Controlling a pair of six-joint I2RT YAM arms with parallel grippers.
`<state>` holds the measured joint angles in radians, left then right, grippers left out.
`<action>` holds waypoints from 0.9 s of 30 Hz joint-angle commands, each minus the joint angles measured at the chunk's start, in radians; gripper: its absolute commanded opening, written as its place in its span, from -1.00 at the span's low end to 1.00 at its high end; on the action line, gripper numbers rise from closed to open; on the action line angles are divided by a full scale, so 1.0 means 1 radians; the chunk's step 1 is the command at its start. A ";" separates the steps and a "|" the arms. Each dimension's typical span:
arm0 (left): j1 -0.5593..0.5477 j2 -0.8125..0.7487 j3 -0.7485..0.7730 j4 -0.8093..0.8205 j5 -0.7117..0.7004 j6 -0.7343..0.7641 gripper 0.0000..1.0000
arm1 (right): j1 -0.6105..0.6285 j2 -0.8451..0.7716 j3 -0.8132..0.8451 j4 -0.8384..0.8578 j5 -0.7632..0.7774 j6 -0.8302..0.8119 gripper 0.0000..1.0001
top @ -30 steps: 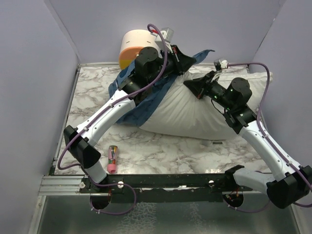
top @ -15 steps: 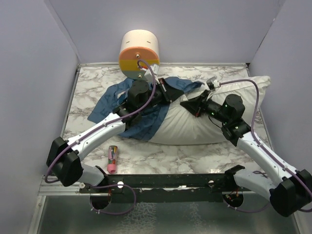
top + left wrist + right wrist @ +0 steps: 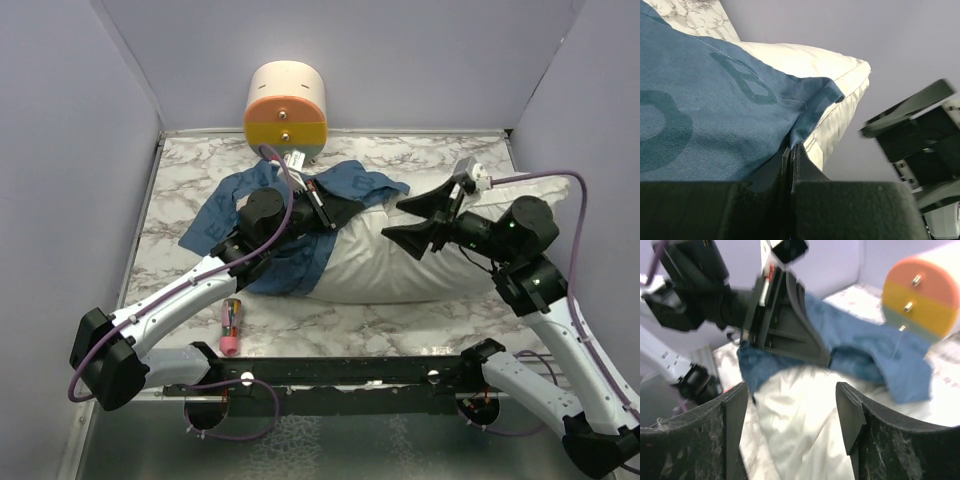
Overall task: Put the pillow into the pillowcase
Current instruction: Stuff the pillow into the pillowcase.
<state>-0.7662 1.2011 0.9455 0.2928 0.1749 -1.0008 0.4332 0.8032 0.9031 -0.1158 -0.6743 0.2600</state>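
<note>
Marble tabletop (image 3: 400, 315), lilac walls (image 3: 420, 60), L hand (image 3: 330, 205) pinching pillowcase (image 3: 225, 210), R hand (image 3: 395, 220) spread over pillow (image 3: 400, 270)

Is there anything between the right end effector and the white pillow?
Nothing visible. The right end effector, open, hangs over the pillow's bare white part with only air between. The blue pillowcase, pinched by the left end effector, covers only the pillow's other end.

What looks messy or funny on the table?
The pillowcase is crumpled and covers only the left end of the pillow; most of it lies bare. The left gripper pinches the case's edge, the right gripper hangs open above the pillow. A small pink tube lies loose near the front edge.
</note>
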 commanded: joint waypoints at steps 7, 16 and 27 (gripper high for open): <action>0.001 -0.037 -0.007 -0.051 0.015 0.015 -1.00 | 0.007 0.157 0.334 -0.408 0.514 -0.202 0.87; 0.001 -0.053 0.022 -0.043 0.010 0.036 -1.00 | 0.004 0.240 0.242 -0.485 0.473 -0.191 0.74; 0.002 0.044 0.152 0.033 0.088 0.041 -1.00 | 0.006 0.185 0.069 -0.358 0.243 -0.068 -0.99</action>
<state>-0.7658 1.2045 1.0279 0.2630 0.2028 -0.9764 0.4301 1.0218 1.0409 -0.4816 -0.2859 0.0853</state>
